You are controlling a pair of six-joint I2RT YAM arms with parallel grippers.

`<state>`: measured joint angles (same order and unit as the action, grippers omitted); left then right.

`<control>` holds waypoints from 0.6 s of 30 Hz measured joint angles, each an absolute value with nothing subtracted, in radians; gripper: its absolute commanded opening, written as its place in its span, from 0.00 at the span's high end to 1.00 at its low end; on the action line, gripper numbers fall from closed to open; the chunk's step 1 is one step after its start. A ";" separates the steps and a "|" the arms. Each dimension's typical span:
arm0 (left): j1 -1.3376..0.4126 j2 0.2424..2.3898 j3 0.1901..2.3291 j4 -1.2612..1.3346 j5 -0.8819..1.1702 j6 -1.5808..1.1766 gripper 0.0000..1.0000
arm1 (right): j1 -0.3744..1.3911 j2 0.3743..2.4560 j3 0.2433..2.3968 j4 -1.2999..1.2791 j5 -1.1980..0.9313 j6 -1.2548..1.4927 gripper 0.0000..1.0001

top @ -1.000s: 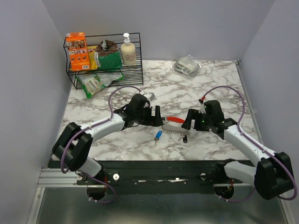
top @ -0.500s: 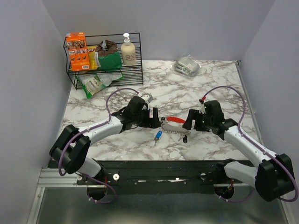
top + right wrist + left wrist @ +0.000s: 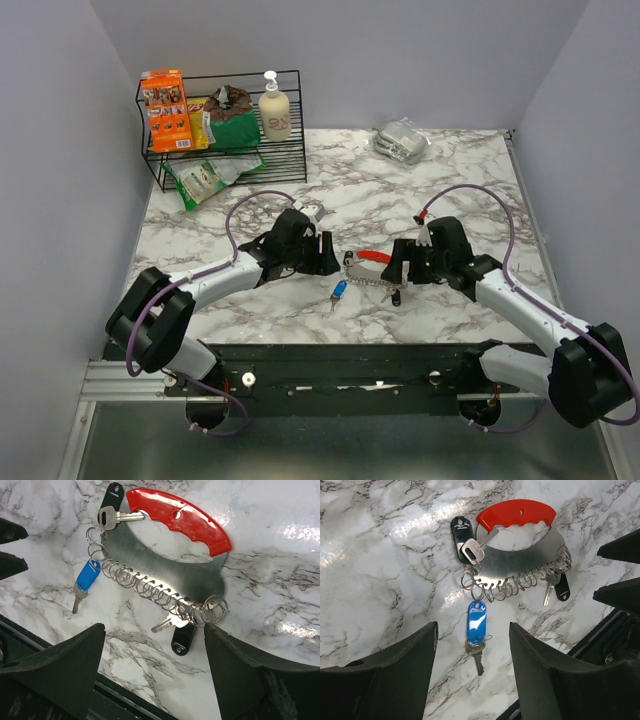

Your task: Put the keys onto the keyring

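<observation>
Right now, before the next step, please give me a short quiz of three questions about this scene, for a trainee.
1. True or false: the left fingers grip the blue-tagged key.
2. The handle of the keyring is: A red, B green, C yellow?
3. How many black tags show at the keyring?
Key: 1 false; 2 A; 3 two.

left arm (image 3: 215, 272) and right arm (image 3: 520, 305) reach forward, angled inward, elbows bent outward, forearms low. left end effector (image 3: 330, 256) and right end effector (image 3: 398, 262) face each other mid-scene, near but apart. both jaws spread wide, gripping nothing.
</observation>
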<state>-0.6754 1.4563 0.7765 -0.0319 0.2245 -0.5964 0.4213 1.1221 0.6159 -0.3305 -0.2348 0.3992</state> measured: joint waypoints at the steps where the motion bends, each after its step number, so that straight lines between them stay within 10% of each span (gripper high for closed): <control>1: -0.675 1.456 0.776 -0.028 0.224 -0.595 0.38 | 0.426 1.122 0.616 -0.327 -0.238 0.399 0.12; 18: -0.674 1.588 0.777 0.072 0.247 -0.614 0.55 | 0.458 1.146 0.616 -0.297 -0.261 0.397 0.10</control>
